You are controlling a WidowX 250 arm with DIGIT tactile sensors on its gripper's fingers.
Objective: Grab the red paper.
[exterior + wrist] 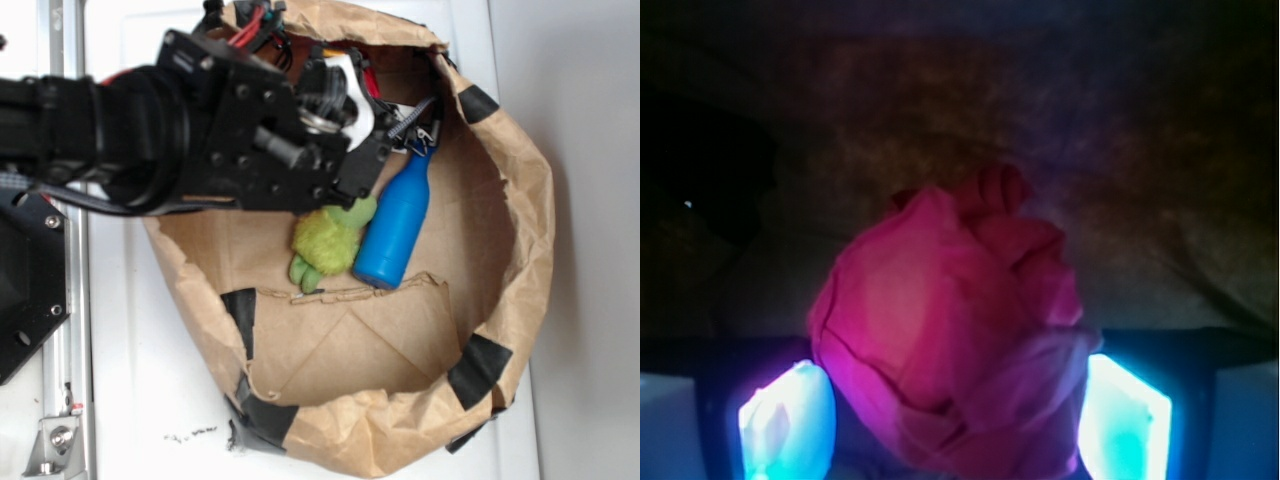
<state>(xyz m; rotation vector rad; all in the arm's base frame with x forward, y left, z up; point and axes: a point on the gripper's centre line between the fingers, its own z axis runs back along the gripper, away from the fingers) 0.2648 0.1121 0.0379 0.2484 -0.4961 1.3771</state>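
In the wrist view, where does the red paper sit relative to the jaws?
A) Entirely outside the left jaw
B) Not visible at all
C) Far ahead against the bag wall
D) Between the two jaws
D: in the wrist view the red paper fills the gap, with a lit finger flanking it on each side.

You see the black arm [200,130] reaching into a taped brown paper bag [520,200]; inside, a green plush toy [328,243] touches a blue bottle [396,225].

Arm [150,130] reaching down, tool [955,415] clamped, pads [785,420] glowing
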